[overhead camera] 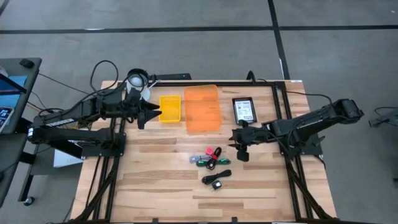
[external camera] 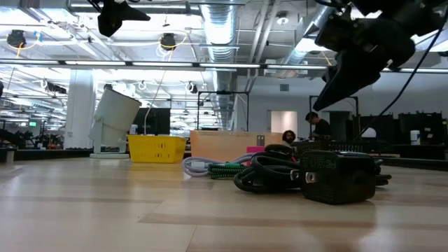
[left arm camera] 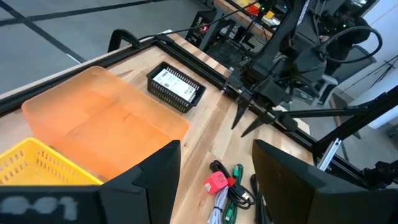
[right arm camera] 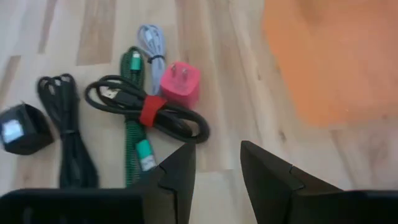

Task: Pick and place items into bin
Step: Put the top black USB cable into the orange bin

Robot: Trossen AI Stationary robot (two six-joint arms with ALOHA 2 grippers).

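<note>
The items lie in a cluster on the wooden table (overhead camera: 155, 186): a pink plug (right arm camera: 181, 84), a green cable (right arm camera: 133, 134), a black cable with a red tie (right arm camera: 146, 113), a pale cable (right arm camera: 151, 42) and a black cable with a small black block (right arm camera: 23, 129). In the high view the cluster (overhead camera: 211, 164) sits near the middle. My right gripper (right arm camera: 217, 167) is open and hovers above the table just right of the cluster (overhead camera: 239, 147). My left gripper (left arm camera: 217, 171) is open, high up, just left of the yellow basket (overhead camera: 170, 108). A white printed card (overhead camera: 244, 110) lies in a black tray (left arm camera: 176, 87).
An orange translucent bin (overhead camera: 202, 107) stands at the far middle, between the yellow basket and the black tray. A white cylinder (overhead camera: 138, 81) stands at the far left corner. Black frame rails run along the table's sides. People show in the room behind (external camera: 318, 126).
</note>
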